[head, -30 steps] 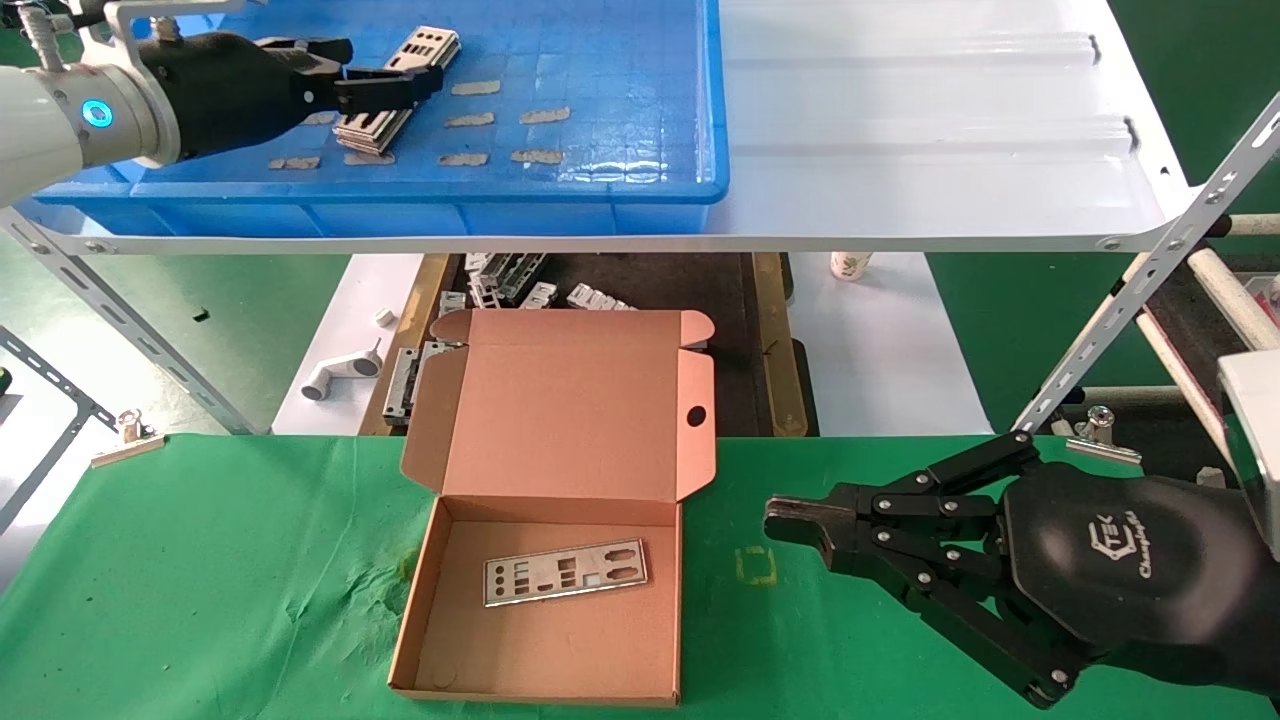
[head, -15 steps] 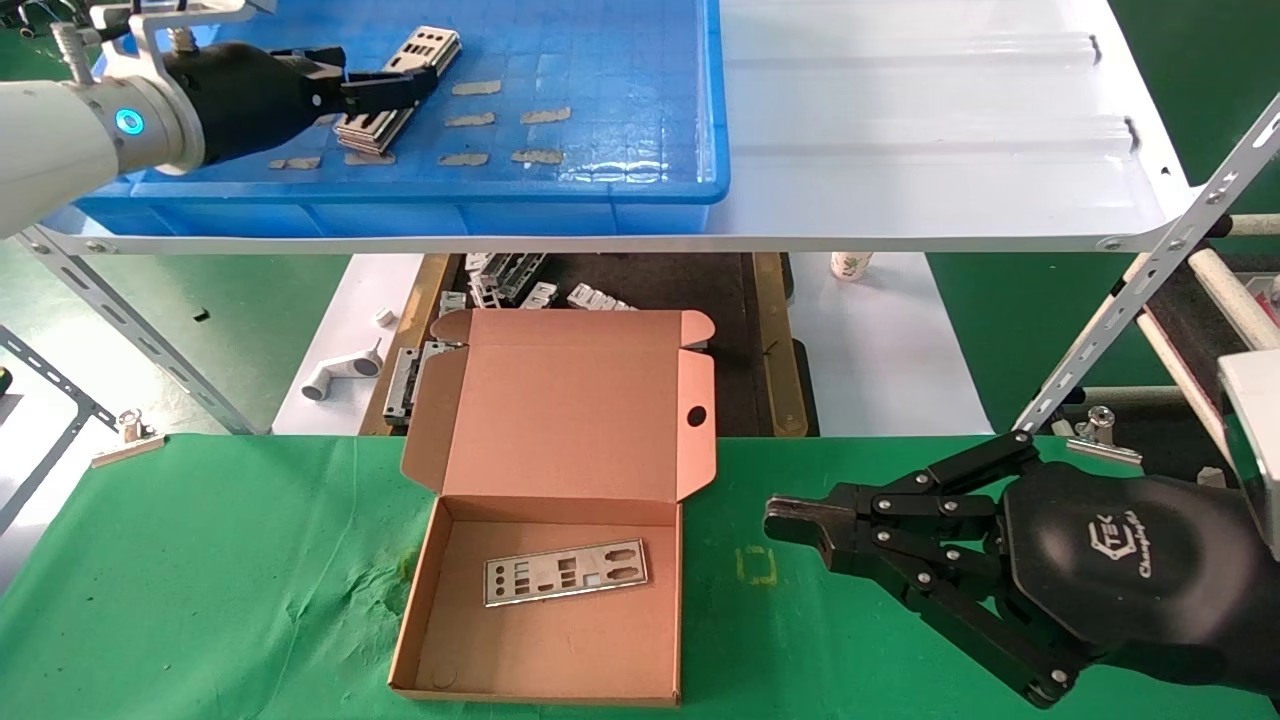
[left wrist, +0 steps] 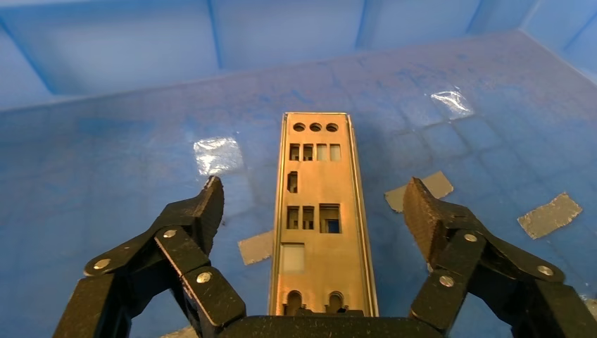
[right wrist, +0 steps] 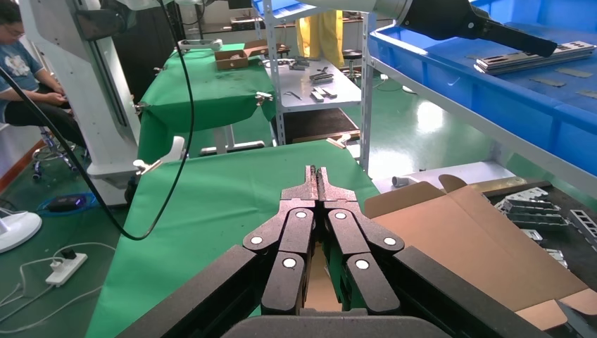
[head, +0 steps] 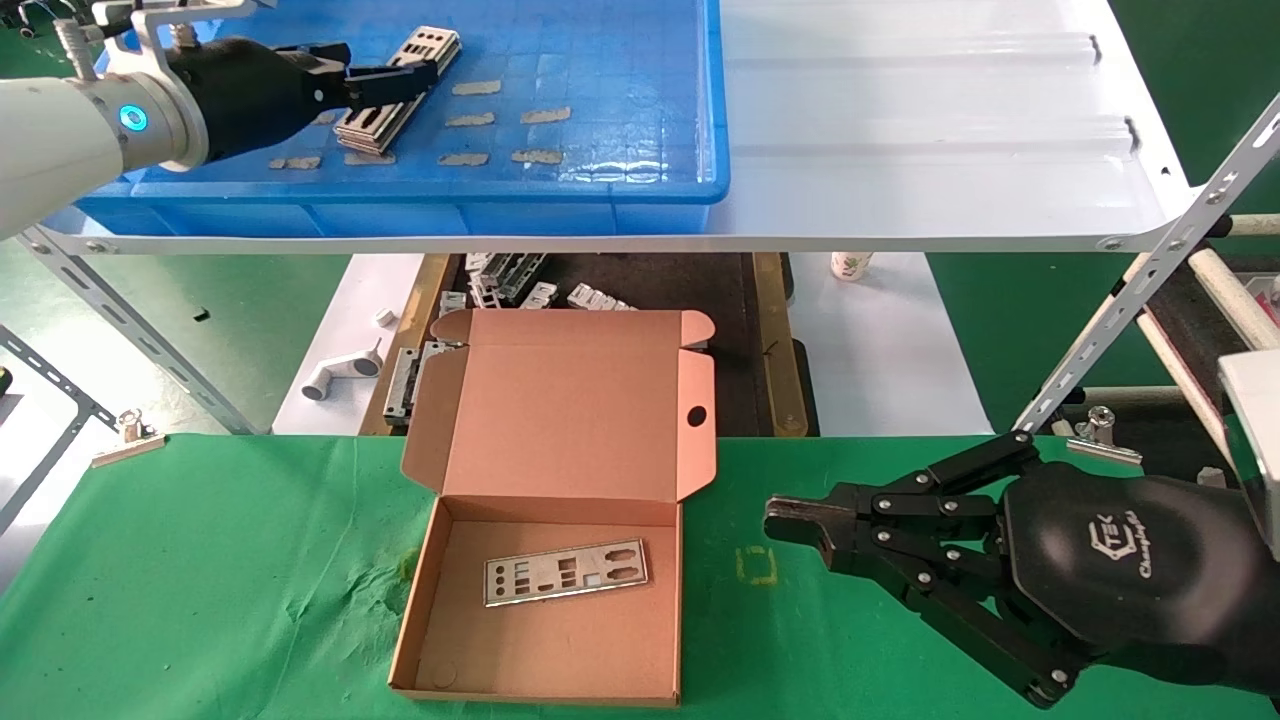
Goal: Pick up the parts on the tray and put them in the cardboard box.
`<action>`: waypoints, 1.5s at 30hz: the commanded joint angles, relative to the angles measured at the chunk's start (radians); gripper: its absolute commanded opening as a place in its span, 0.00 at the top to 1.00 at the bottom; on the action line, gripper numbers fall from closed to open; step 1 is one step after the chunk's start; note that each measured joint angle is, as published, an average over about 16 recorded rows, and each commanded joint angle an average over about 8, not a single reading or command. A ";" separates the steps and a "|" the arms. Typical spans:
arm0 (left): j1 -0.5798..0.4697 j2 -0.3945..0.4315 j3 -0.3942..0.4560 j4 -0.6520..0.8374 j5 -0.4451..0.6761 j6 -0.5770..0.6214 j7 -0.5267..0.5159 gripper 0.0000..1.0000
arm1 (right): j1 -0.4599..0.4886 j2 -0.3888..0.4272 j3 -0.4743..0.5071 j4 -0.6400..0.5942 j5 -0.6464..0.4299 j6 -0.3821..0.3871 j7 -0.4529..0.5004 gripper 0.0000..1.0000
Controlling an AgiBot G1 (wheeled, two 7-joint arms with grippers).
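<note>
Closest to the robot, the right gripper rests over the green cloth, just beside the cardboard box on its right side. Its two fingers are pressed together and nothing is between them; the right wrist view shows the tips meeting with no gap.

The cardboard box lies open on the cloth, with the lid folded back on the far side. One part already lies flat on the floor of the box, slightly turned.

Beyond the box, a white shelf carries the tray, a wide blue bin. The left gripper is inside the tray, over the stack of parts that lies in the left portion of it. Its fingers are spread wide, one on each long side of the top plate, and they do not touch it in the left wrist view. Small grey tape patches are stuck on the tray floor, to the right of the stack and also close beside it.
</note>
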 commanded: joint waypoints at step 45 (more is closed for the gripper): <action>-0.050 -0.080 -0.011 -0.091 -0.020 0.245 0.075 1.00 | 0.000 0.000 0.000 0.000 0.000 0.000 0.000 1.00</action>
